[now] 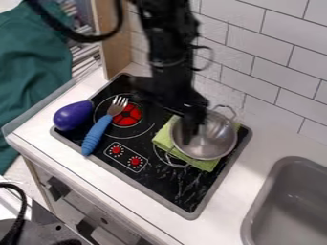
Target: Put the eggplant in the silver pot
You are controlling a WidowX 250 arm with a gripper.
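The black gripper (190, 125) hangs over the left part of the silver pot (214, 139), its tip overlapping the pot's inside; how its fingers stand cannot be made out. The pot rests on a green cloth (203, 163) on the right part of the black stove. At the stove's left edge lies the purple eggplant (72, 115), well apart from the gripper, its narrow end toward the fork.
A fork with a blue handle (97, 135) lies on the stove (167, 184) between eggplant and pot, across the left burner. A grey sink (290, 206) is at the lower right. The tiled wall (268, 72) stands behind the stove.
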